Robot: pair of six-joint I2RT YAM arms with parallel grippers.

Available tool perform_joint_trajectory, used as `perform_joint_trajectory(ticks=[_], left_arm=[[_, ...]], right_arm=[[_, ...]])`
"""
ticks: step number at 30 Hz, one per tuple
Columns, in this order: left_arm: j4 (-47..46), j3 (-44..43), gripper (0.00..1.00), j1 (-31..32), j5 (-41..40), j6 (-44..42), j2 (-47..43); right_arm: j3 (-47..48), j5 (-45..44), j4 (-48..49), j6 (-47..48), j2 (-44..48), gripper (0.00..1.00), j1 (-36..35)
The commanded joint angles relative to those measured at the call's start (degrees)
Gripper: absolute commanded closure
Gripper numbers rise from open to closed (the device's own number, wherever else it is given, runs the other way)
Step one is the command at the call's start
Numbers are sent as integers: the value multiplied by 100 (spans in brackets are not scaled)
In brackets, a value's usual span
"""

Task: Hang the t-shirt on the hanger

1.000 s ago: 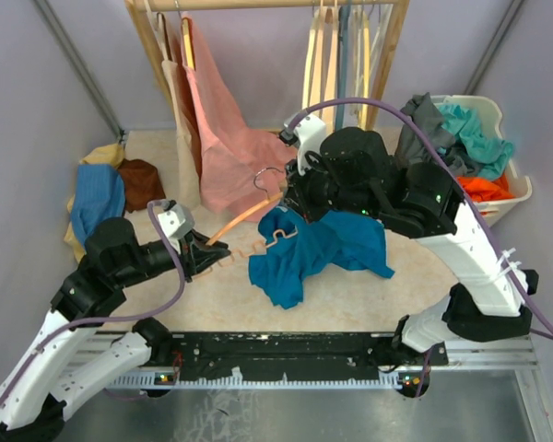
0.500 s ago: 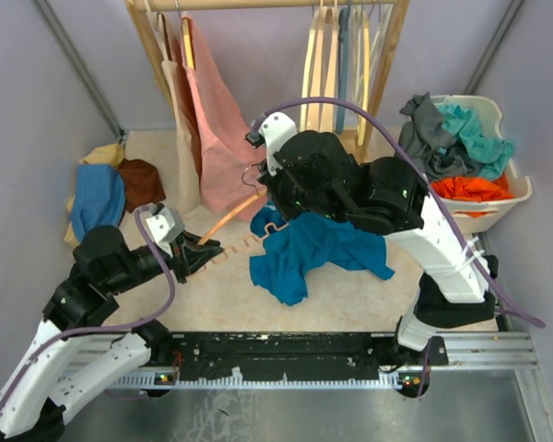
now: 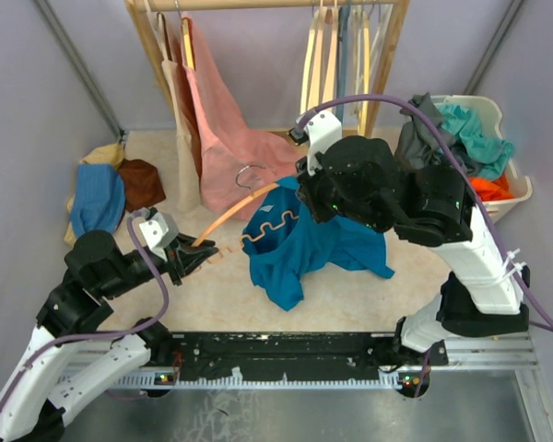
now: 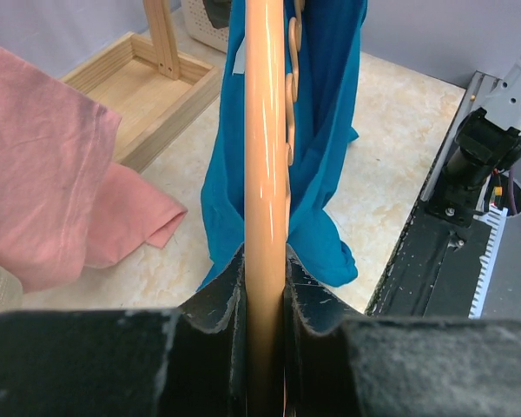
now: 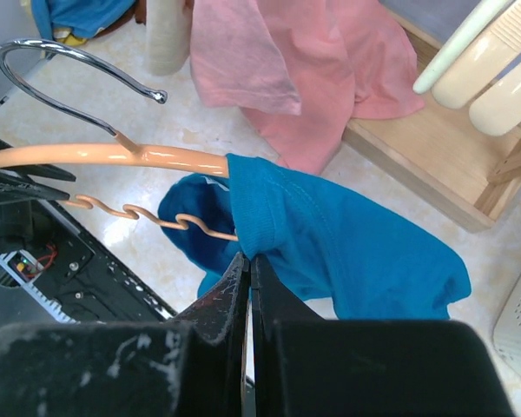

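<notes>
The teal-blue t-shirt (image 3: 300,244) hangs lifted over the table's middle, its lower part resting on the surface. The orange-tan wooden hanger (image 3: 235,209) points from left to right, its right arm and wavy bar (image 3: 272,226) inside the shirt's neck opening. My left gripper (image 3: 201,250) is shut on the hanger's left arm (image 4: 266,174). My right gripper (image 3: 304,198) is shut on the shirt's neck hem (image 5: 253,233), holding it up around the hanger arm (image 5: 113,156). The metal hook (image 5: 65,78) points up and back.
A wooden rack (image 3: 267,7) at the back holds a pink garment (image 3: 226,138) and pale hangers (image 3: 336,55). A white basket (image 3: 498,198) of clothes stands at the right. Blue, brown and yellow cloths (image 3: 106,193) lie at the left.
My right gripper has lifted the shirt's neck up and to the right, over the hanger's right arm. The left arm has drawn the hanger slightly left.
</notes>
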State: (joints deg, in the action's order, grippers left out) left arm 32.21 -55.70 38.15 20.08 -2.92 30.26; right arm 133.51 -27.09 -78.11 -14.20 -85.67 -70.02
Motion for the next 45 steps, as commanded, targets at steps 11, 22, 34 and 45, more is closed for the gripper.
perform_joint_trajectory(ticks=[11,22,34,45], left_arm=[[-1026,67,99,8,381,129,-70],[-1246,236,100,8,358,191,-41],[-1404,304,100,8,282,248,-132],[-2242,837,100,8,186,676,-476]], right_arm=[[571,261,864,89,-471,100,-97],[833,155,1240,355,-823,100,-612],[672,-901,1729,934,-820,100,-1242],[925,-1237,1253,929,-1114,100,-1804]])
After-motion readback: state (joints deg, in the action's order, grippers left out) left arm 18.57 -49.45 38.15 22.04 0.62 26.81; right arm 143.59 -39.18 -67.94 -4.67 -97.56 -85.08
